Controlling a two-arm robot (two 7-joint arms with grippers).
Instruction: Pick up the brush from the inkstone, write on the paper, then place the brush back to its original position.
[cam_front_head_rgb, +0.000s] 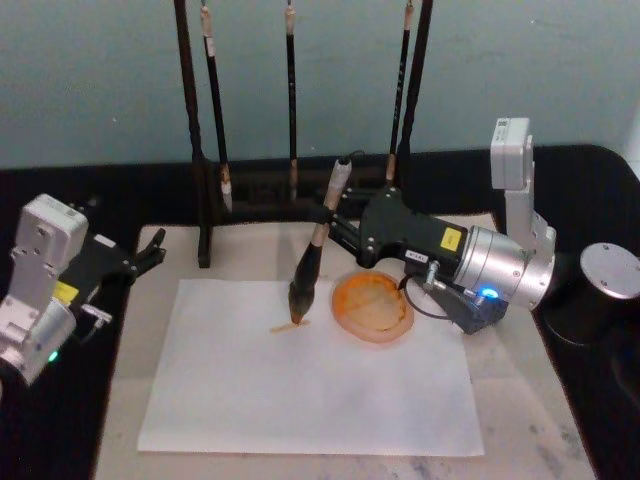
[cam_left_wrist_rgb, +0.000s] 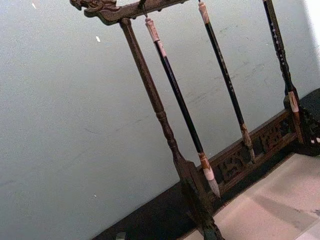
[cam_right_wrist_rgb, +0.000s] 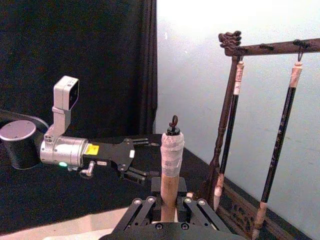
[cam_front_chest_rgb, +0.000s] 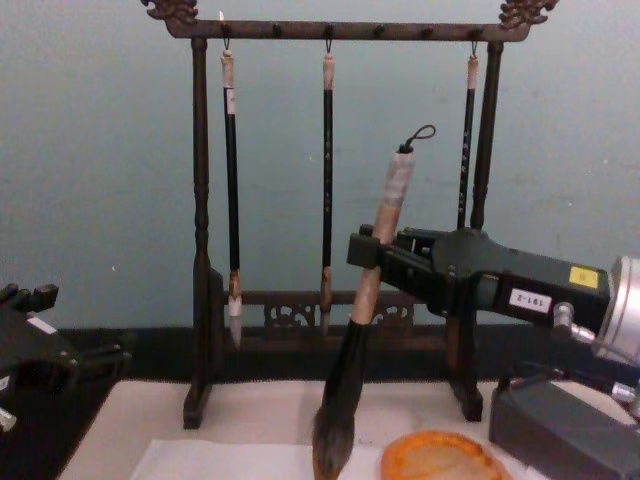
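My right gripper (cam_front_head_rgb: 329, 222) is shut on the pale handle of the brush (cam_front_head_rgb: 318, 252), which leans slightly off upright. Its dark bristle tuft (cam_front_head_rgb: 299, 303) touches the white paper (cam_front_head_rgb: 300, 395) beside a short tan stroke (cam_front_head_rgb: 289, 325). Just right of the tuft, the round orange inkstone (cam_front_head_rgb: 372, 307) sits on the paper. In the chest view the brush (cam_front_chest_rgb: 372, 275) hangs from the right gripper (cam_front_chest_rgb: 366, 255) with its tuft (cam_front_chest_rgb: 333, 438) left of the inkstone (cam_front_chest_rgb: 440, 458). The right wrist view looks across at the handle (cam_right_wrist_rgb: 171, 155). My left gripper (cam_front_head_rgb: 148, 255) is parked, open and empty, at the table's left.
A dark wooden rack (cam_front_head_rgb: 203, 200) with three thin hanging brushes (cam_front_chest_rgb: 327, 180) stands at the back of the cream felt mat (cam_front_head_rgb: 520, 400). A black cylinder with a grey lid (cam_front_head_rgb: 609, 270) sits at the far right. A pale blue wall (cam_left_wrist_rgb: 75, 125) is behind.
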